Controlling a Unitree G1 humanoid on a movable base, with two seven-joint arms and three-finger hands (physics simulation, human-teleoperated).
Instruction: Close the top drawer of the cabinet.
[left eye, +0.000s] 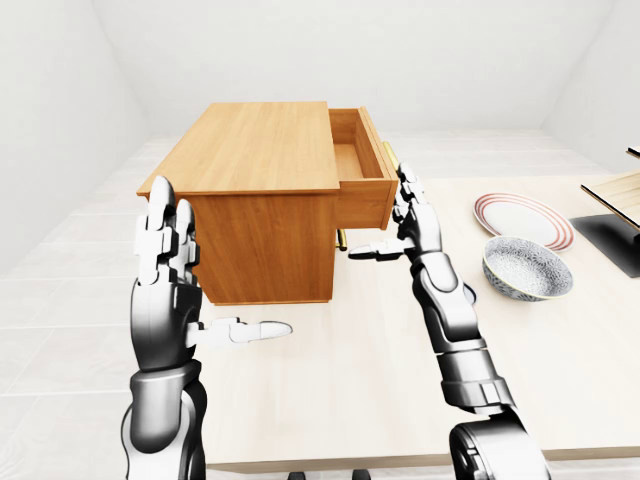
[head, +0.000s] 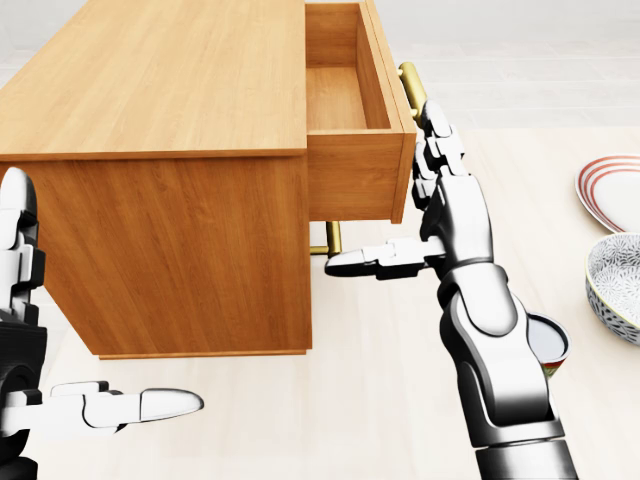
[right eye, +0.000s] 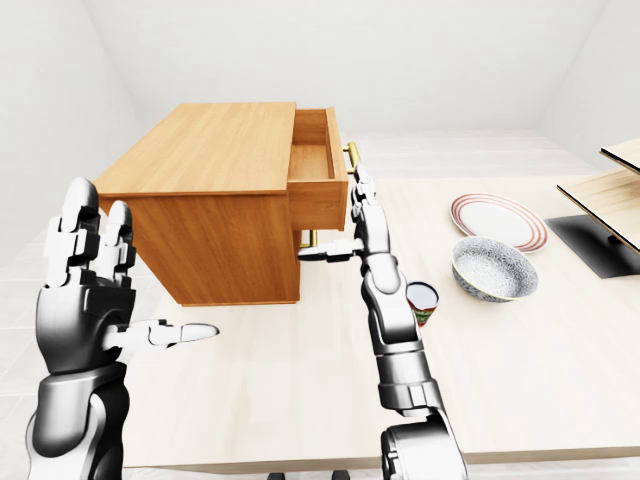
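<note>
White walls and a pale tiled floor surround a light wooden table (left eye: 360, 400), which carries everything in sight. On it stands the cabinet (left eye: 255, 215), at about 11 o'clock in the left-eye view, with its top drawer (head: 350, 130) pulled out toward 3 o'clock and showing an empty inside. A brass handle (head: 411, 85) runs along the drawer's face, and a second brass handle (head: 331, 238) shows lower down under the open drawer.

The right hand (head: 440, 195) stands with fingers spread wide, upright, flat against or just beside the drawer's face near the handle, thumb stretched out toward 9 o'clock beneath the drawer; whether it truly touches I cannot tell. The left hand (left eye: 165, 265) is raised at 8 o'clock in the left-eye view, also wide open, holding nothing, near the cabinet's closed end but apart from it.

By my judgement the step in hand is the push itself: the palm is placed, and the drawer is not yet in. The next move calls for a steady shove toward 9 o'clock, square to the face, without dragging the whole cabinet along.

Off at 3 o'clock lie a striped plate (left eye: 523, 220), a patterned bowl (left eye: 527, 268) and, near the right forearm, a small can (right eye: 423, 300).
</note>
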